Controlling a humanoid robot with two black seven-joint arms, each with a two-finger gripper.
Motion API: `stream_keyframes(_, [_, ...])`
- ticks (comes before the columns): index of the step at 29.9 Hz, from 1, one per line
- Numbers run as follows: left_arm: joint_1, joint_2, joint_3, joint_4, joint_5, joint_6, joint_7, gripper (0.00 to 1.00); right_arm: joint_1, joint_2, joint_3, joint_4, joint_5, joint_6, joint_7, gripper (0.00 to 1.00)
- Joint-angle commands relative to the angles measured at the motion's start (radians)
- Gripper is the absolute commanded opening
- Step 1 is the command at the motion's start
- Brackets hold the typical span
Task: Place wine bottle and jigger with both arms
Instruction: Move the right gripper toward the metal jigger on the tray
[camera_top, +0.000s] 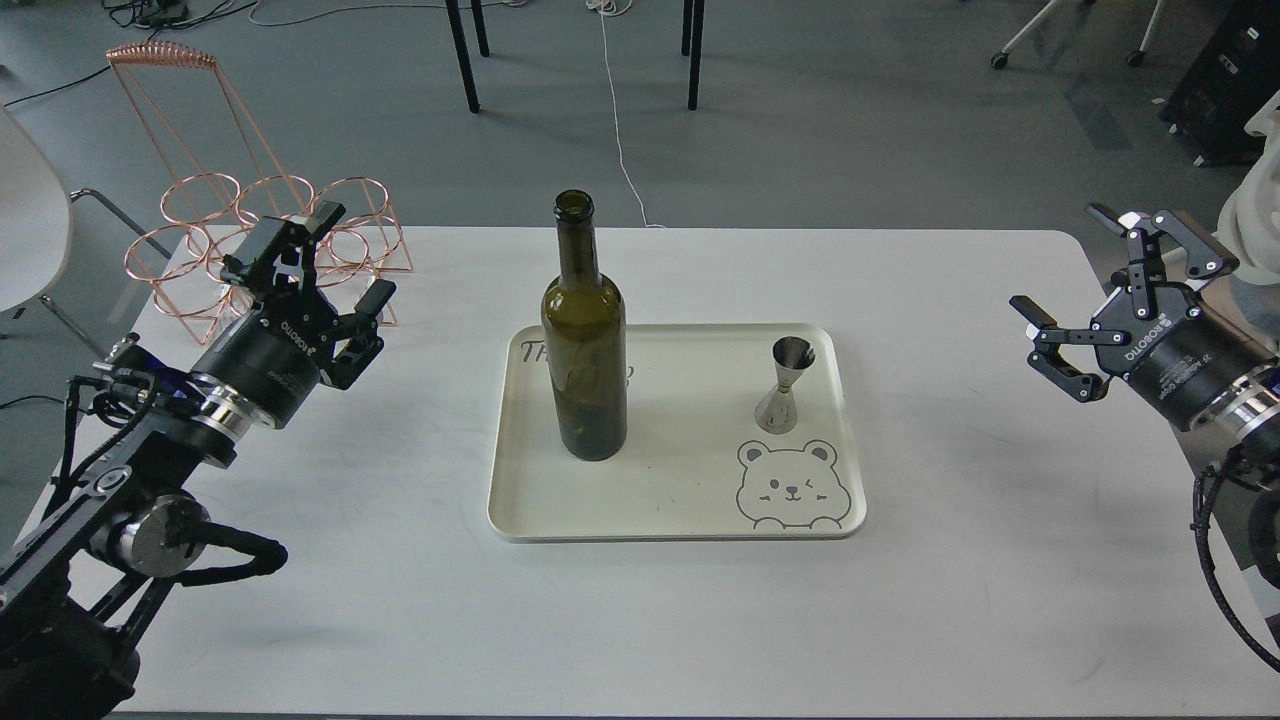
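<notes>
The dark olive-green wine bottle (584, 345) stands upright on the left half of a cream tray (676, 508) in the middle of the white table. On the tray's right half the small silver jigger (786, 385) stands upright, just above a printed bear face. My left gripper (340, 262) hovers open at the table's left, well apart from the bottle, with nothing between its fingers. Over the table's right edge, far from the jigger, my right gripper (1070, 268) is open and holds nothing.
A copper wire bottle rack (250, 215) stands at the table's back left corner, just behind my left gripper. Bare white tabletop (640, 630) lies around the tray. Chair and table legs stand on the grey floor beyond the far edge.
</notes>
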Motion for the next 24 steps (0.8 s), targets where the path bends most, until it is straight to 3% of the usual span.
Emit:
stream_keyframes(1, [0.006,0.003,0.000,-0.001,0.002,0.000,-0.005,0.98,-0.002,0.001,-0.002,0.005,-0.018,-0.009,0.000,0.99])
stream_keyframes(5, [0.003,0.008,-0.003,-0.001,-0.005,-0.003,-0.010,0.98,0.001,-0.005,0.008,0.018,-0.198,-0.009,0.000,0.99])
stream_keyframes(11, [-0.006,0.041,-0.004,-0.001,-0.004,-0.004,-0.016,0.98,0.000,-0.062,0.059,0.086,-0.785,-0.018,0.000,0.99])
stream_keyframes(13, [-0.011,0.057,-0.001,-0.001,0.002,-0.001,-0.019,0.98,0.000,-0.074,0.070,0.124,-0.991,-0.065,0.000,0.99])
stream_keyframes(20, [-0.010,0.080,-0.004,-0.011,-0.007,-0.001,-0.100,0.98,-0.006,-0.002,-0.010,0.154,-1.666,-0.514,0.000,0.99])
stream_keyframes(24, [-0.010,0.078,-0.004,-0.015,-0.007,-0.001,-0.105,0.98,-0.009,0.104,-0.039,0.033,-1.765,-0.700,0.000,0.99])
